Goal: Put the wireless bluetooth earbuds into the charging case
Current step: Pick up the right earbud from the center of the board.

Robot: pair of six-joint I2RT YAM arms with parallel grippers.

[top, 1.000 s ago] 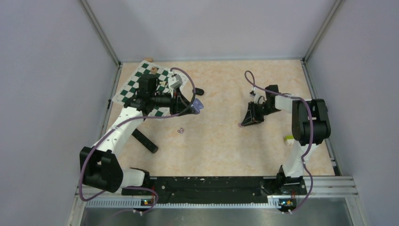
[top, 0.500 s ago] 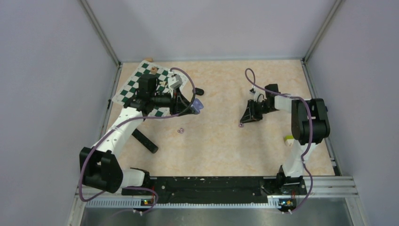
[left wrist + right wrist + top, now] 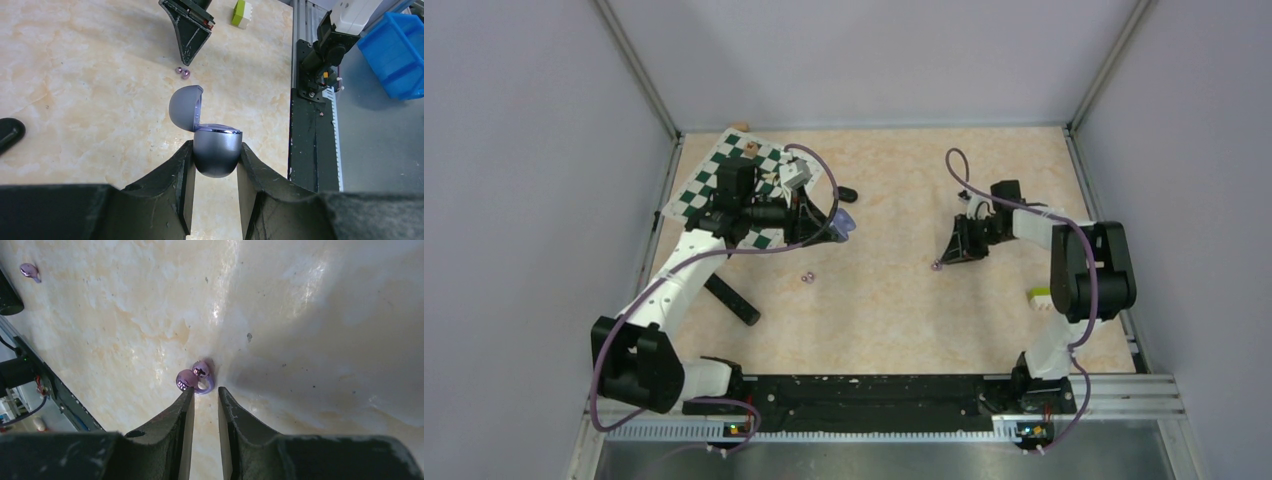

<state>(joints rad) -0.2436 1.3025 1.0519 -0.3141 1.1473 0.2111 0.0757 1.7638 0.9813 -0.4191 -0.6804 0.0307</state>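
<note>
My left gripper (image 3: 215, 150) is shut on the grey-purple charging case (image 3: 217, 152), whose lid (image 3: 186, 107) stands open; from above the case (image 3: 845, 226) hangs over the table beside the chessboard. A pale purple earbud (image 3: 195, 380) lies on the table just past my right gripper (image 3: 204, 392), touching its left fingertip. Those jaws stand a narrow gap apart with nothing between them. From above, this earbud (image 3: 936, 265) sits at the right gripper (image 3: 942, 260). A second purple earbud (image 3: 806, 277) lies loose mid-table, also seen far off in the right wrist view as a small earbud (image 3: 30, 271).
A green-and-white chessboard (image 3: 714, 185) with small pieces lies at the back left. A black oval case (image 3: 846, 193) rests next to it. A long black object (image 3: 732, 300) lies near the left arm. A yellow-green block (image 3: 1037, 296) sits by the right arm.
The right arm's elbow has swung a little to the right, and its gripper shifted slightly at the purple earbud. The left arm and the case have stayed still.
</note>
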